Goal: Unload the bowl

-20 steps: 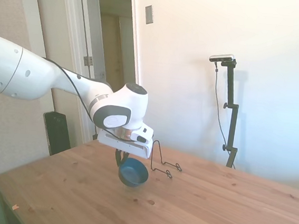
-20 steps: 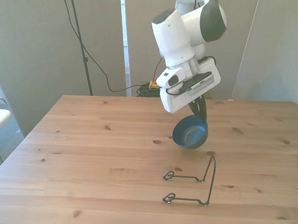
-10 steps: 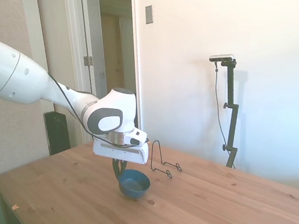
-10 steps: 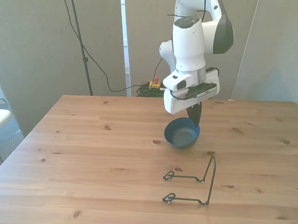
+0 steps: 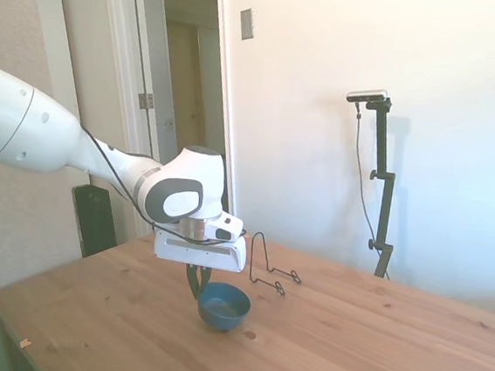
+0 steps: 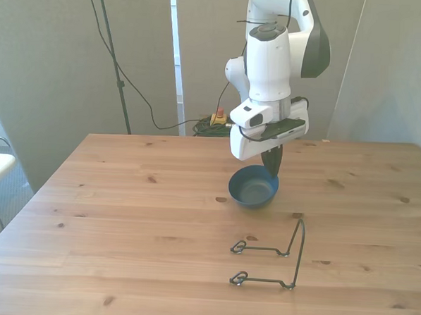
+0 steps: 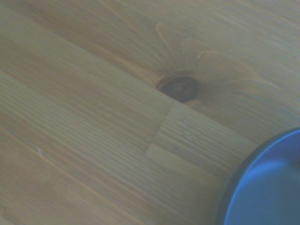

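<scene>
Side view: the bowl (image 5: pixel 224 305) is seen upright on the worktop (image 5: pixel 371 355), open side up, with the gripper (image 5: pixel 196 284) lowered at its rim on the side toward the arm. The dark fingers come down around the rim, though whether they press on it cannot be told. A wire rack (image 5: pixel 270 267) is seen behind the bowl, apart from it.

Front view: the bowl (image 6: pixel 252 187) is shown near the worktop's (image 6: pixel 123 216) middle, under the gripper (image 6: pixel 271 163), which is lowered over the rim on the front view's right. The rack (image 6: pixel 279 256) is seen nearer the camera, well apart from the bowl.

Wrist view: a blurred arc of the bowl's rim (image 7: pixel 262 187) is shown against the wood, near a dark knot (image 7: pixel 179 87).
</scene>
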`<state>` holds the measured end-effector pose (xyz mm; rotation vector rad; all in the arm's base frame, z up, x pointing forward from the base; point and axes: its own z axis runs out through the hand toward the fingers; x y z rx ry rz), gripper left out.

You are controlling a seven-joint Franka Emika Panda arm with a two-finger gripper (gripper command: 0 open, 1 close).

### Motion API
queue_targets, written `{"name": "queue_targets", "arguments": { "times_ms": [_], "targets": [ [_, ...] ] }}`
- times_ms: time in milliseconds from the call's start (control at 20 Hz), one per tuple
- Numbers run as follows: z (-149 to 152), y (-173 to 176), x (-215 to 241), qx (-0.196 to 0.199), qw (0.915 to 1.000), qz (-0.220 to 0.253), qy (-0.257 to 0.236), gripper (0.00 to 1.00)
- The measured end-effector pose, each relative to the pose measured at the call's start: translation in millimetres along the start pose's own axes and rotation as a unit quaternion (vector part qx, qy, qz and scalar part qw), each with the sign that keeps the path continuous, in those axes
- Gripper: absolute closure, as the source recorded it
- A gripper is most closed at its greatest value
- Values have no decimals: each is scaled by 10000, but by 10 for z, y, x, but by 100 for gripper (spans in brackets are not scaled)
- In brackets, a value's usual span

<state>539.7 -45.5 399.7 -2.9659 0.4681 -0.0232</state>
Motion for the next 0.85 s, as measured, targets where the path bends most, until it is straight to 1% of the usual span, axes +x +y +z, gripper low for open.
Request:
{"name": "queue_targets", "arguments": {
  "times_ms": [400,550,650,850],
  "targets": [
    [1,-5,1,0,10000,-5,0,0],
    [-42,-11,25,20,10000,1,45,0],
    [-160,-16,91,112,9998,56,162,0],
    [-651,52,327,502,9964,336,598,0]
  ]
}}
